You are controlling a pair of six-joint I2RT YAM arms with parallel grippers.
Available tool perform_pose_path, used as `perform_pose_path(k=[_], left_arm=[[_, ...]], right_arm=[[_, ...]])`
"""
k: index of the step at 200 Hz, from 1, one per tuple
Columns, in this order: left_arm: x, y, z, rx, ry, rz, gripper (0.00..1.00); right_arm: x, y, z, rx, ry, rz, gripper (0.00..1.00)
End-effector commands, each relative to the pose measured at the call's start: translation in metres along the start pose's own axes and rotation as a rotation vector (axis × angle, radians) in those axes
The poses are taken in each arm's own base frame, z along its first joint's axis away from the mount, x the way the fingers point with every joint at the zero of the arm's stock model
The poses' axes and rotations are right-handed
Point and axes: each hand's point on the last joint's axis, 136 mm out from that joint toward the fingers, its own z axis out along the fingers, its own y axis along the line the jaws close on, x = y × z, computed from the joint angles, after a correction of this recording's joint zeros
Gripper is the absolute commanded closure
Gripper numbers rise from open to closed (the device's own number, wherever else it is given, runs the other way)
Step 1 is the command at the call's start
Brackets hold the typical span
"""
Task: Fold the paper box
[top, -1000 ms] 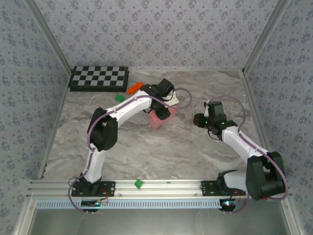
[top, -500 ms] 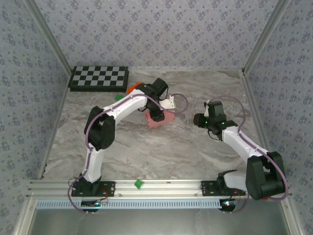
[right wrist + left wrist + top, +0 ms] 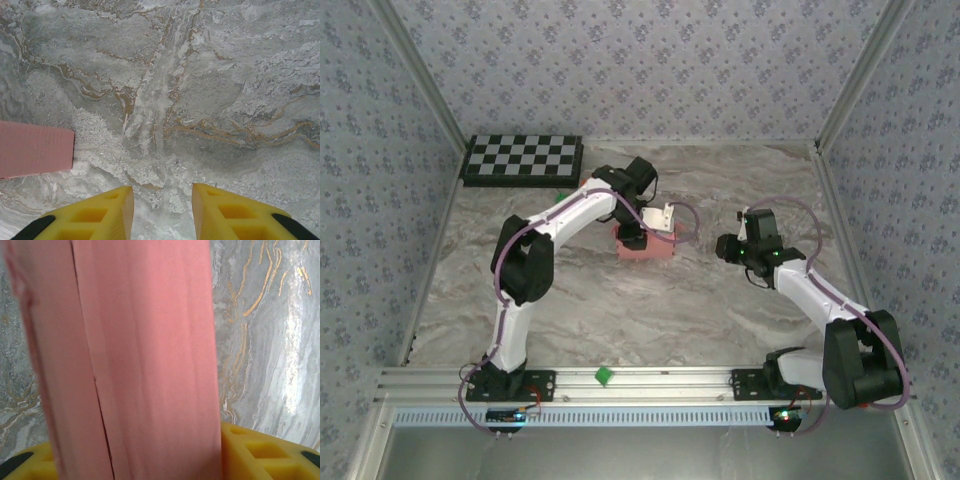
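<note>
The pink paper box (image 3: 647, 250) lies folded on the marble table, just left of centre. My left gripper (image 3: 639, 234) comes down on it from above and is shut on it. In the left wrist view the paper box (image 3: 140, 355) stands as a tall pink panel with a thin seam, between the yellow fingers (image 3: 260, 450). My right gripper (image 3: 725, 246) hovers to the box's right, apart from it and open. In the right wrist view only bare marble lies between the fingers of my right gripper (image 3: 162, 200), and one end of the paper box (image 3: 35, 148) shows at the left edge.
A chessboard (image 3: 523, 158) lies at the back left corner. A small green block (image 3: 604, 376) sits on the front rail between the arm bases. Patterned walls close in the table on three sides.
My left arm has turned and carried the box a little left, so it now lies level and lengthwise across the table. The right arm has barely moved.
</note>
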Motion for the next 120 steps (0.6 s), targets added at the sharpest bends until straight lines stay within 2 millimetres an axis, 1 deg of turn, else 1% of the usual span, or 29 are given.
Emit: perform_pose_path(k=[1,17,93,120], left_arm=[[0.0,-0.004,0.002,0.054,-0.015,0.052,0.5],[0.002,-0.004,0.003,0.062,-0.012,0.055,0.52],[-0.001,0.002,0.004,0.04,-0.016,0.033,0.52],[-0.004,0.007,0.0,0.018,-0.02,0.025,0.49]], right_arm=[[0.005,-0.003,-0.004,0.0,0.011,0.018,0.63],[0.006,-0.003,-0.003,0.002,0.016,0.018,0.63],[0.007,-0.005,-0.003,0.005,0.017,0.02,0.63],[0.007,-0.006,-0.003,0.005,0.019,0.022,0.63]])
